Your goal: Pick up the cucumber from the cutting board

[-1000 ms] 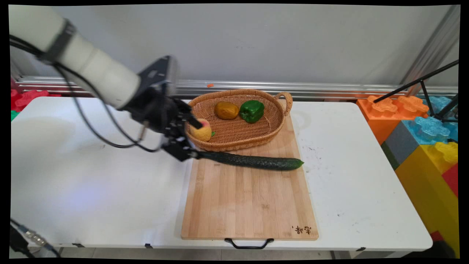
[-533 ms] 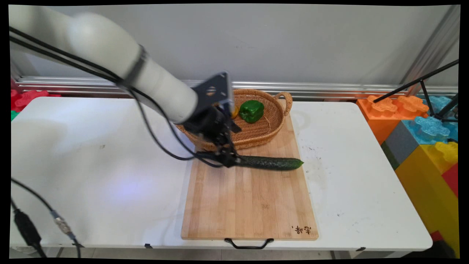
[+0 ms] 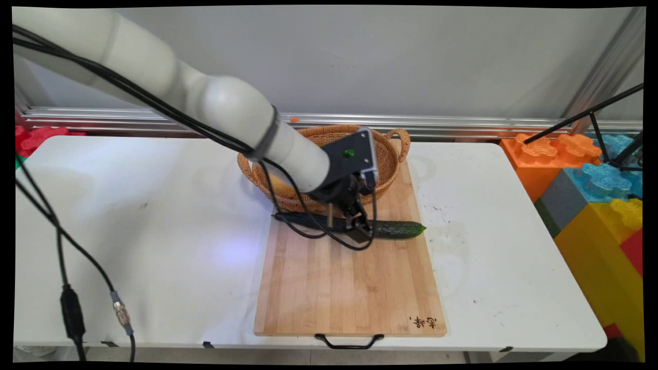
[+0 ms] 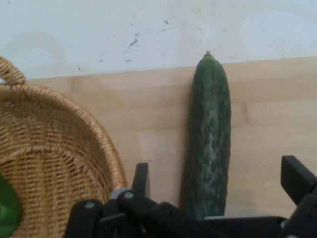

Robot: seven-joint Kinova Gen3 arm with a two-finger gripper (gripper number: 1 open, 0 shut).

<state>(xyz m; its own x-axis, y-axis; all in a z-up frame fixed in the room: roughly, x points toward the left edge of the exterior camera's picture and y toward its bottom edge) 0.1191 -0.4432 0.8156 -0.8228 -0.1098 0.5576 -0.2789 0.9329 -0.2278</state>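
A long dark green cucumber (image 3: 401, 229) lies crosswise on the wooden cutting board (image 3: 349, 288), just in front of the wicker basket (image 3: 386, 173). My gripper (image 3: 358, 230) is down over the cucumber's middle. In the hand view the cucumber (image 4: 210, 139) runs up between my two fingers, and the gripper (image 4: 218, 181) is open, one black finger (image 4: 141, 177) to its left and the other at the right edge. Neither finger visibly presses on it. The cucumber's left end pokes out from behind the arm.
The basket (image 4: 59, 148) holds a yellow-orange fruit (image 3: 280, 187) and a green pepper (image 4: 7, 210), the pepper hidden by the arm in the main view. Big coloured blocks (image 3: 591, 174) stand off the table's right end. Black cables hang at the left.
The arm has swung to the right along the cucumber, from its left end to its middle, and now covers most of the basket. The cucumber has not moved.
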